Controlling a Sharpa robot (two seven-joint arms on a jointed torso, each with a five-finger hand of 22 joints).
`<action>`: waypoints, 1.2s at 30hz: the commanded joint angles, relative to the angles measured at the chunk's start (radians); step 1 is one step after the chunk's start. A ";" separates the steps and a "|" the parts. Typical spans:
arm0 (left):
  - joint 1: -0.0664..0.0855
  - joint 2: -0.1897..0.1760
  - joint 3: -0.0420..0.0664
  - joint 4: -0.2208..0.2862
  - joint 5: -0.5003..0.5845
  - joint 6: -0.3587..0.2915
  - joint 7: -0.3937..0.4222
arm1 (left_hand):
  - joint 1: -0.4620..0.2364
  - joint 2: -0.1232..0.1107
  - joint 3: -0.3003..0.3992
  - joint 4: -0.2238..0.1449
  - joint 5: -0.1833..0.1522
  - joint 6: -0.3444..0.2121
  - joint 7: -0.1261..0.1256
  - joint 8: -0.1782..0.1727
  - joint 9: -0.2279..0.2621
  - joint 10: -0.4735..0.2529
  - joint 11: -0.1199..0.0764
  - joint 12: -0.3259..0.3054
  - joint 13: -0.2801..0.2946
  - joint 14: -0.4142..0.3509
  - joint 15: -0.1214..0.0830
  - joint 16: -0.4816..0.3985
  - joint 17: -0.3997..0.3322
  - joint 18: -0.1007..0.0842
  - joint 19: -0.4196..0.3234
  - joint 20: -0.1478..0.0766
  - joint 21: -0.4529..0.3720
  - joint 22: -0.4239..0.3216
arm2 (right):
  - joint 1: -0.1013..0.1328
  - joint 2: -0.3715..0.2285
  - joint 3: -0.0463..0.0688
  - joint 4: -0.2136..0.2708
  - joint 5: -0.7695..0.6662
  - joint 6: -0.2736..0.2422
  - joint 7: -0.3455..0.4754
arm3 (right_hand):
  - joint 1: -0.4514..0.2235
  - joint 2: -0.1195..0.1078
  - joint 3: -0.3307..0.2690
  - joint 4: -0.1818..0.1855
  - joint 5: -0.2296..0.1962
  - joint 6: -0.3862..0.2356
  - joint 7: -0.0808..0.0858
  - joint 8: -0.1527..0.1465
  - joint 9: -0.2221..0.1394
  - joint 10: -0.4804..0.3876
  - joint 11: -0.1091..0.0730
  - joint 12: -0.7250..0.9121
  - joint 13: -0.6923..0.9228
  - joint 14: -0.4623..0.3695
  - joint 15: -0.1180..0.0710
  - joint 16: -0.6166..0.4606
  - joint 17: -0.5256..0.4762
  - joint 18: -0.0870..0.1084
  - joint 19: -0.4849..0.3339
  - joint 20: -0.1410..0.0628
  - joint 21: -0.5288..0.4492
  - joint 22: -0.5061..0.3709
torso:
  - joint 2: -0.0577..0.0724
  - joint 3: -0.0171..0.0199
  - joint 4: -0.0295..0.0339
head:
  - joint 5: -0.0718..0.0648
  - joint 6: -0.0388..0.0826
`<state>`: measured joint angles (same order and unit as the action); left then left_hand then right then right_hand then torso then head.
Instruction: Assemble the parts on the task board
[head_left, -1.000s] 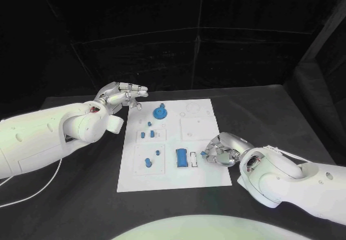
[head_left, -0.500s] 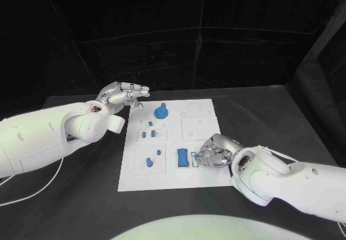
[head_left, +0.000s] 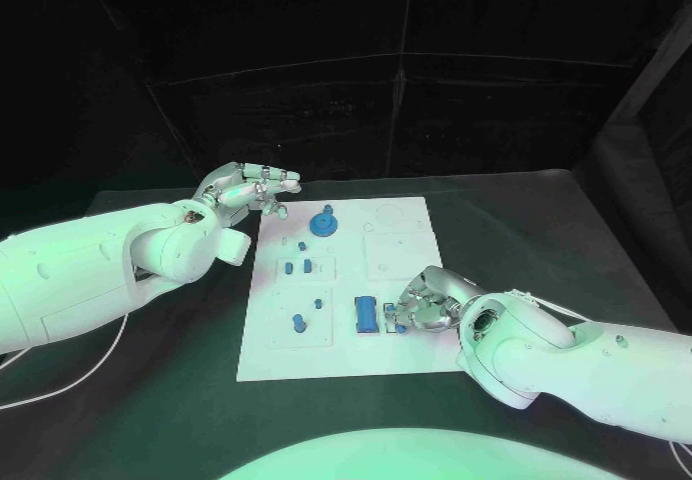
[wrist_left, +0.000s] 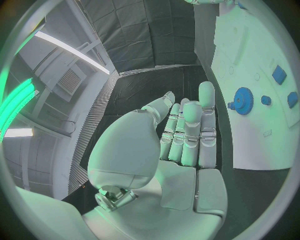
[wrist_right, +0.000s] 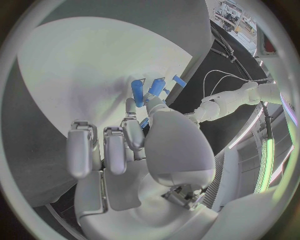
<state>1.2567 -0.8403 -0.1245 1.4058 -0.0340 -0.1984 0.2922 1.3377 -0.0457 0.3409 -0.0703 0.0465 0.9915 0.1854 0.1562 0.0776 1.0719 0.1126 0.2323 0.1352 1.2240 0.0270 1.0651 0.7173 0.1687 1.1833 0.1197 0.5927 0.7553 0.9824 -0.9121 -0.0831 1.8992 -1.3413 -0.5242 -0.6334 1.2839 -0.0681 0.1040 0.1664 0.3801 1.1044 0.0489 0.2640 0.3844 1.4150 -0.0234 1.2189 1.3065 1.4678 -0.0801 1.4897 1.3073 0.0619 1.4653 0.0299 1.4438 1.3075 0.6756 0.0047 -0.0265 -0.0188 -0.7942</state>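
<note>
Your right hand hovers over the board, fingertips at a small blue part just beside the long block; grip unclear. Block's long axis runs away from you. Left hand, fingers straight, holds nothing, well apart.

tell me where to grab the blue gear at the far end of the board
Grip the gear by the raised knob on its top, coming straight down from above. Its toothed disc appears to lie flat on the board, leaving little edge to hold. The left hand hovers nearest, just off the board's far left corner.
</note>
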 joint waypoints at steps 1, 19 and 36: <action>0.002 0.000 0.001 0.002 0.003 0.011 0.002 | 0.006 0.001 -0.004 -0.002 0.004 -0.008 0.001 0.005 -0.002 -0.004 0.000 0.003 0.002 -0.005 0.001 0.005 -0.001 0.014 0.002 0.006 -0.005 -0.002 | 0.001 0.004 0.000 0.000 -0.044 -0.021 -0.022 | -0.015 0.000 -0.003 0.008 -0.005 0.015 -0.003 0.010 0.009 0.012 -0.004 0.010 0.007 0.081 -0.010 0.007 0.162 -0.018 0.028 -0.010 0.003 0.069 | 0.000 0.0004 -0.0006 | 0.001 -0.001; 0.002 0.000 0.001 0.002 0.003 0.014 -0.001 | 0.006 0.001 -0.004 -0.002 0.004 -0.008 0.001 0.005 -0.002 -0.004 0.000 0.003 0.002 -0.005 0.001 0.005 -0.001 0.014 0.002 0.006 -0.005 -0.002 | 0.001 0.021 0.000 -0.018 -0.070 -0.015 -0.040 | -0.027 0.004 -0.015 0.019 -0.014 0.025 -0.012 0.027 0.026 0.026 -0.012 0.032 0.025 0.082 -0.017 0.010 0.165 -0.019 0.031 -0.017 0.007 0.075 | -0.001 -0.0005 -0.0007 | 0.003 -0.004; 0.002 0.001 0.001 0.000 0.003 0.019 -0.006 | 0.007 0.001 -0.005 -0.003 0.003 -0.010 0.002 0.005 -0.002 -0.007 0.001 0.005 0.002 -0.008 0.001 0.004 -0.005 0.013 0.001 0.007 -0.005 -0.002 | 0.001 0.023 0.000 -0.019 -0.082 0.026 -0.045 | -0.112 -0.006 -0.123 0.092 -0.139 0.016 -0.009 0.047 0.058 0.032 -0.009 0.037 0.036 0.082 -0.016 0.009 0.165 -0.019 0.032 -0.017 0.006 0.076 | 0.000 0.0003 -0.0017 | 0.007 -0.006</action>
<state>1.2567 -0.8396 -0.1245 1.4048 -0.0340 -0.1934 0.2866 1.3377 -0.0457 0.3409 -0.0703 0.0465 0.9879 0.1890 0.1561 0.0764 1.0720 0.1126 0.2322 0.1361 1.2240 0.0270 1.0651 0.7130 0.1688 1.1833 0.1197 0.5927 0.7542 0.9823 -0.8890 -0.0830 1.8773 -1.4121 -0.5172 -0.6765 1.1782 -0.0756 -0.0133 0.2576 0.2471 1.1226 0.0371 0.3048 0.4414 1.4383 -0.0321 1.2511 1.3079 1.4651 -0.0897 1.4929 1.3079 0.0621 1.4653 0.0159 1.4439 1.3074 0.6754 0.0050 -0.0276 -0.0120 -0.7987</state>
